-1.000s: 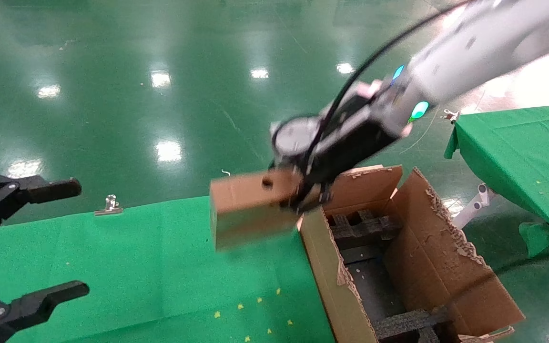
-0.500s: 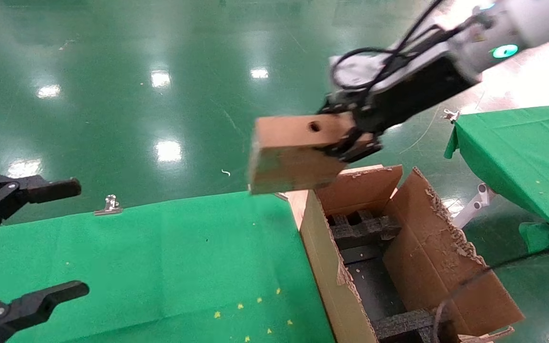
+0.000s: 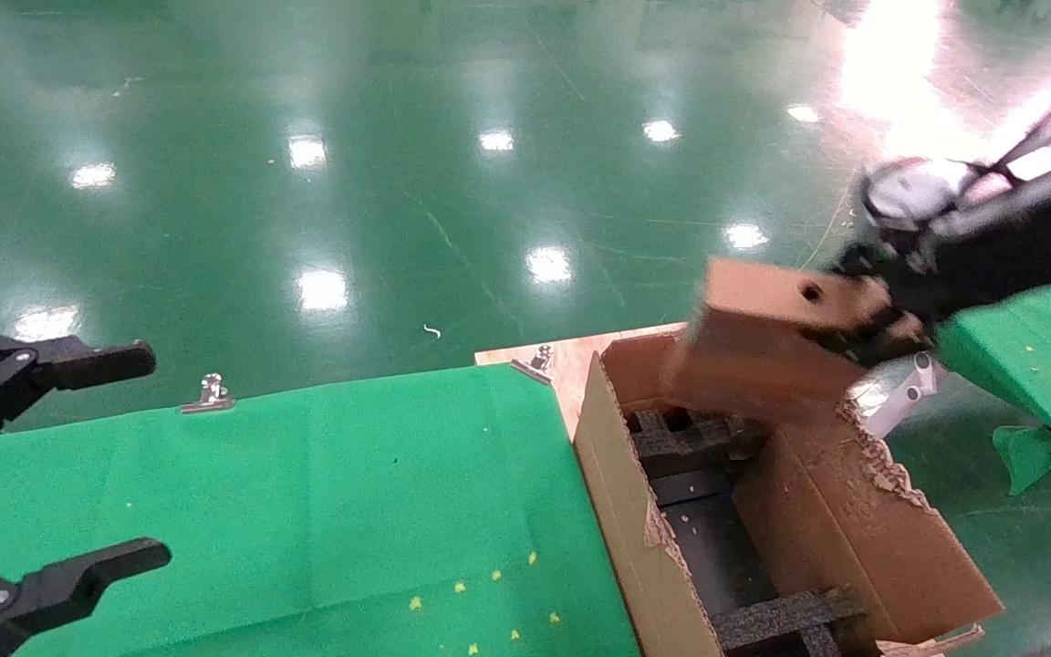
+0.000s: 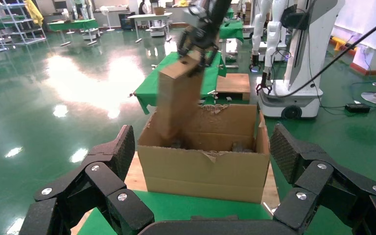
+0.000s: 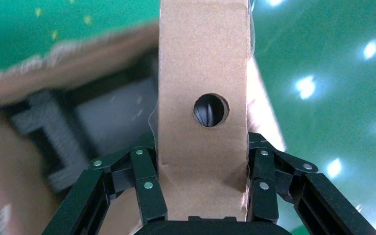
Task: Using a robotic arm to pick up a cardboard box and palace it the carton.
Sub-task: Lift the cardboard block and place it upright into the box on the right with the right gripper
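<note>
The carton (image 3: 635, 511) stands open at the end of the green-covered bench (image 3: 306, 493), its ragged flaps up and black foam inserts (image 3: 685, 438) lying inside. Above its far end the right hand (image 3: 881, 324) pinches the cardboard box (image 3: 763, 351) by its narrow holed face, the box hanging tilted over the opening. The left hand (image 3: 60, 465) hangs spread wide over the bench, partly cut off by the edge of the head view.

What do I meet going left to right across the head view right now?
Left tool, open over the green cloth → binder clip → carton → cardboard box held over it → right tool.
</note>
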